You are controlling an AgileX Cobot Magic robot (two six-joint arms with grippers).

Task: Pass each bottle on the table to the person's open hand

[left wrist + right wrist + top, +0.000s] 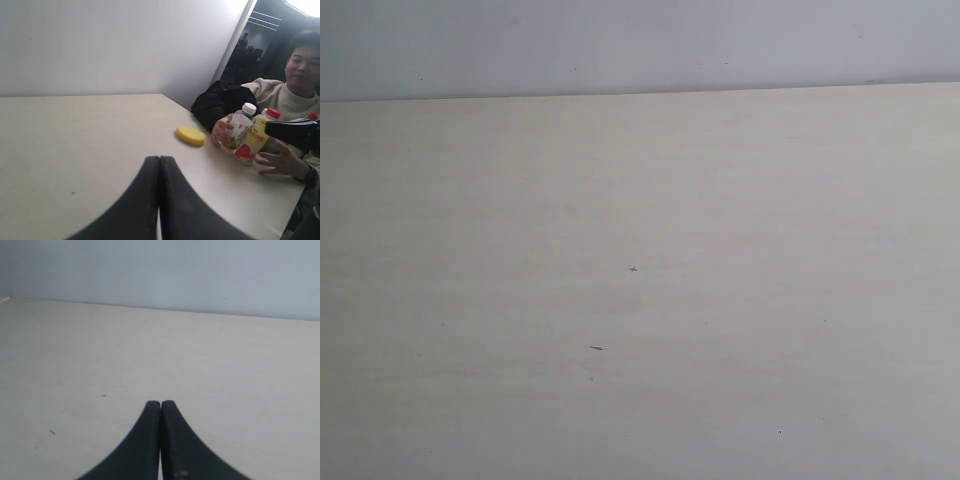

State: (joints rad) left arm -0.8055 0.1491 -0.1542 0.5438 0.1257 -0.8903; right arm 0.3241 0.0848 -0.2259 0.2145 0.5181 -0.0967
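left gripper: fingers are pressed together tip to tip, nothing is clamped. right gripper: same, fingers are closed flat against each other, nothing is clamped.

Landmark used: yellow disc, laid flat on the table near its far corner. It is seen in the left wrist view only.

The bottles are grouped just past the disc, on the side toward the person, near the table edge.
- whitish bottle, white cap: placed nearest the disc and gripped from the disc side by the person's other hand.
- yellow bottle, red cap: stood against the whitish bottle, on the side away from the disc.
- A third red cap is seen further from the disc. Its bottle is hidden by a black shape, and what that shape is cannot be told.

open hand: held with fingers spread, beyond the yellow bottle as counted from the disc and close beside it. Contact with the bottle cannot be told. Nothing is gripped in it.

In the exterior and right wrist views, pale tabletop is shown with a few dark specks, and a grey wall is seen behind it.
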